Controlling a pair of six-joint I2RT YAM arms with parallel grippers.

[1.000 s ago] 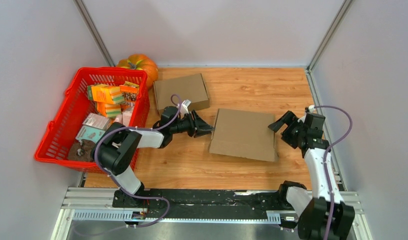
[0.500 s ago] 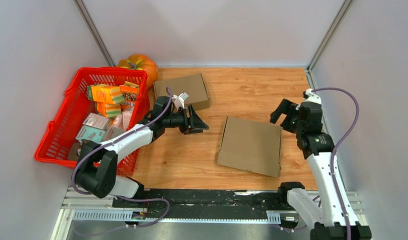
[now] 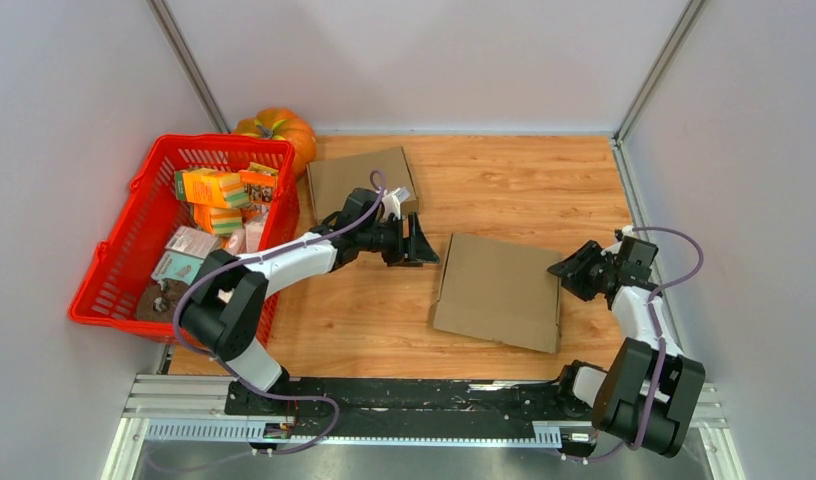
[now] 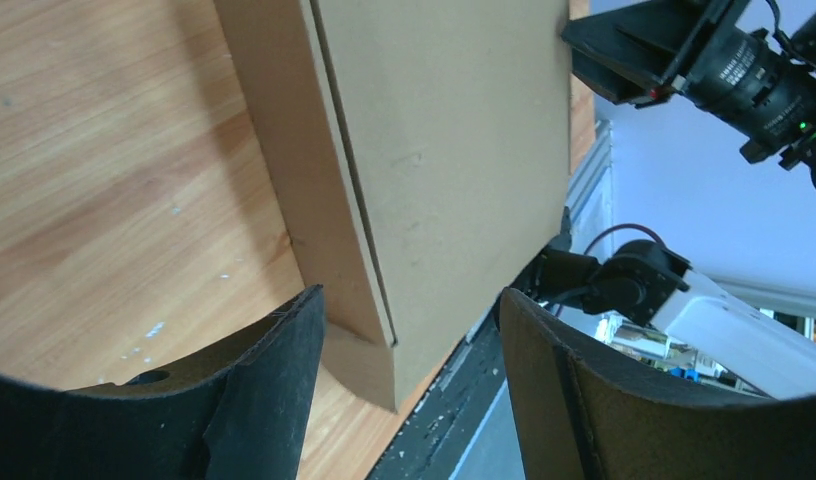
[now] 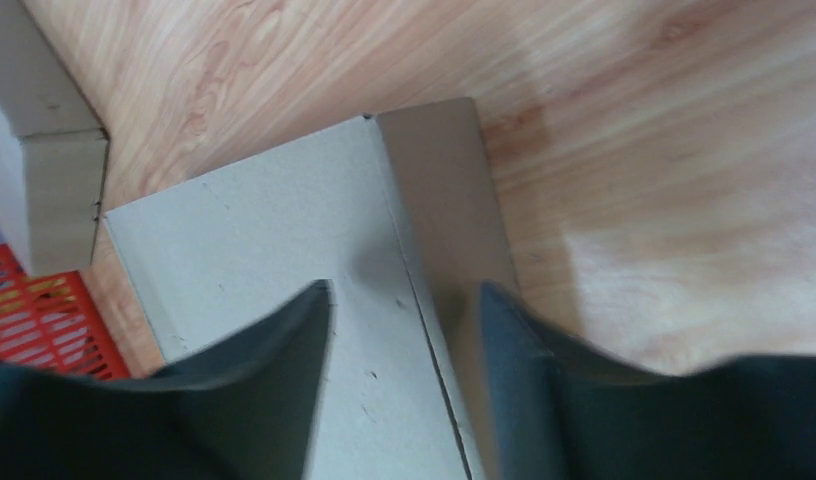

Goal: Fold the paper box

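The left tool (image 3: 424,245) and right tool (image 3: 569,268) have neared the box (image 3: 499,290).
It lies flat on the surface (image 3: 504,180); both tools gape, empty.

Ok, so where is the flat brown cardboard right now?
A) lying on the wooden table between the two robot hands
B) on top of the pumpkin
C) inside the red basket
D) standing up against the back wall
A: the flat cardboard lies on the wooden table, with the left gripper on one side and the right gripper on the other.
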